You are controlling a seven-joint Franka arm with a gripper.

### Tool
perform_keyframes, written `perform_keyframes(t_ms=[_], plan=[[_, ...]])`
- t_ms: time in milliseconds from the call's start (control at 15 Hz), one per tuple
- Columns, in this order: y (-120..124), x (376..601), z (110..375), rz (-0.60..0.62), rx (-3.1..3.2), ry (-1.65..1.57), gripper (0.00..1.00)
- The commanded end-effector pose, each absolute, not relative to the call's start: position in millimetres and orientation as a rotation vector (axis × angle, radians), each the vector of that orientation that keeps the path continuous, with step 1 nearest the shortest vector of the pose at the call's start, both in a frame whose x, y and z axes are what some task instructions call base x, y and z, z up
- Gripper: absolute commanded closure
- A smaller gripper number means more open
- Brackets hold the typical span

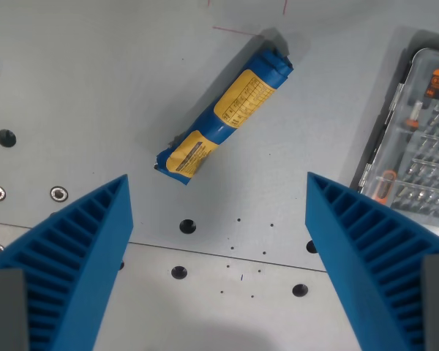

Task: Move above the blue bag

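Partly cropped: clear case, claw.

A grey metal bench fills the view, dotted with round holes and screws at the left and near side. A seam crosses it. Faint red lines mark the far edge.

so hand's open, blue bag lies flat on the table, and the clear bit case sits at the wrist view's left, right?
Not quite: the clear bit case is at the wrist view's right edge. The hand is open, and the blue bag lies flat on the table.
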State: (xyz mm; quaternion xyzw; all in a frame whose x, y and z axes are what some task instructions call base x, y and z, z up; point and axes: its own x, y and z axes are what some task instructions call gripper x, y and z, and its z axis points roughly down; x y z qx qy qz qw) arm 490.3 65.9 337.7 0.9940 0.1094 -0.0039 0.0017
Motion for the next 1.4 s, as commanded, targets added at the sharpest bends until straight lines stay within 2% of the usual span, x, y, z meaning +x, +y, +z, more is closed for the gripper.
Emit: perform_keyframes(t_ms=[67, 800, 1400], plan=[[65.9, 490.2, 339.2, -0.007, 3.119, 0.343, 0.0], [65.3, 489.4, 332.2, 0.01, 3.13, 0.215, 0.0], [62.9, 485.4, 303.4, 0.095, 3.139, -0.08, 0.0]])
